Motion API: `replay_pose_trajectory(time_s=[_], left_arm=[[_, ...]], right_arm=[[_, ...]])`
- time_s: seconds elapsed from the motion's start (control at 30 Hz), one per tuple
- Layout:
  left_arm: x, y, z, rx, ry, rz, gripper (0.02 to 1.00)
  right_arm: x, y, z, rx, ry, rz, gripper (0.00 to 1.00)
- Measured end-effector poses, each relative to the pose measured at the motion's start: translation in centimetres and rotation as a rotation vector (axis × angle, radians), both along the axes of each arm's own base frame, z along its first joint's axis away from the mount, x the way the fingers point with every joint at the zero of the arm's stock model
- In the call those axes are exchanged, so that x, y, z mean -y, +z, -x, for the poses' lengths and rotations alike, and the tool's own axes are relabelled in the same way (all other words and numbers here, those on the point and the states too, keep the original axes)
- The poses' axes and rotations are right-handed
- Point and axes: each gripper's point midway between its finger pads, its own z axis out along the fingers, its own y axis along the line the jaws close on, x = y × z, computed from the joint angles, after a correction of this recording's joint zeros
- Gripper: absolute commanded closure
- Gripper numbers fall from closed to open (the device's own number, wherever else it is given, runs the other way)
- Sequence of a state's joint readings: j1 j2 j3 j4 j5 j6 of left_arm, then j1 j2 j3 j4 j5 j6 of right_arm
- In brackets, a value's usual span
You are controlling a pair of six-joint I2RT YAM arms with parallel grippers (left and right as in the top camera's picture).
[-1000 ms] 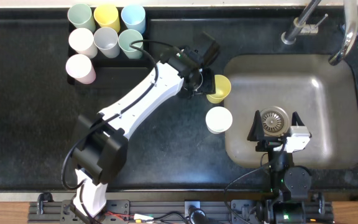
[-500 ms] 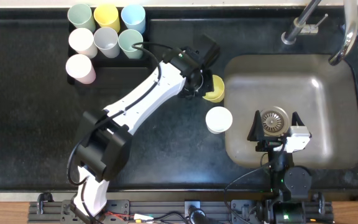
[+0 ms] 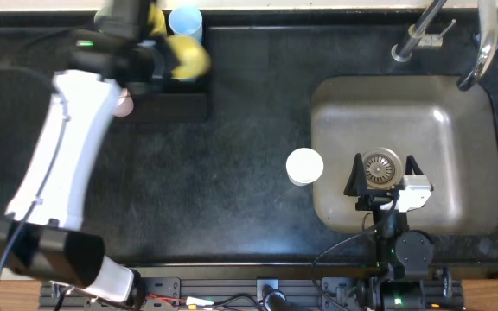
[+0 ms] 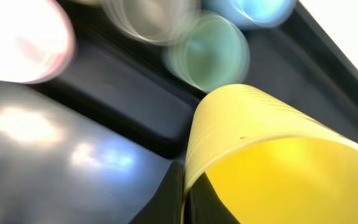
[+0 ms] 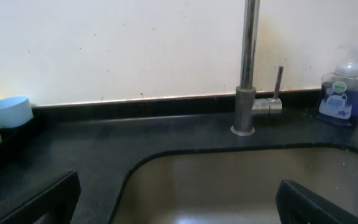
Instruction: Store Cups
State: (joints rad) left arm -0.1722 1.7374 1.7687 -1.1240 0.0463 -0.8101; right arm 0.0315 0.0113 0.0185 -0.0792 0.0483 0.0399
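On the black counter [image 3: 232, 190], the left tool [image 4: 184, 202] grips a yellow cup [image 4: 260, 143] above the tray [image 3: 175, 108] (right tool [image 3: 381, 175] spread open).

The yellow cup [image 4: 260, 149] is showing smooth plastic, glossy inside. The tray [image 4: 114, 84] is looking like matt black plastic. The worktop [image 3: 232, 173] is gleaming, dark and speckled like polished stone. The sink [image 3: 456, 121] is showing brushed metal with a dull sheen, and the tap [image 5: 248, 62] is shining as polished metal
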Motion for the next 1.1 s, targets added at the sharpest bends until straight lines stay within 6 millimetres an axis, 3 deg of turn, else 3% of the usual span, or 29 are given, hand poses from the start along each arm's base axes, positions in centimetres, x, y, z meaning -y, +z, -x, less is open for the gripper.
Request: replay_pose_trajectory(time_s=[0.13, 0.27, 0.87, 1.1], left_arm=[[-5.3, -1.6, 1.4, -0.106, 0.126, -0.018, 0.982], [-7.5, -4.1, 3.1, -0.221, 0.179, -0.039, 0.982], [-7.8, -9.9, 1.1, -0.323, 0.206, -0.055, 0.98], [-8.0, -10.4, 1.1, -0.342, 0.304, -0.033, 0.98]], right_arm=[[0.0, 0.0, 0.0, 0.0, 0.0, -0.001, 0.003], [0.0, 0.0, 0.0, -0.001, 0.0, 0.0, 0.003], [0.0, 0.0, 0.0, 0.0, -0.001, 0.0, 0.003], [0.0, 0.0, 0.0, 0.0, 0.0, 0.0, 0.003]])
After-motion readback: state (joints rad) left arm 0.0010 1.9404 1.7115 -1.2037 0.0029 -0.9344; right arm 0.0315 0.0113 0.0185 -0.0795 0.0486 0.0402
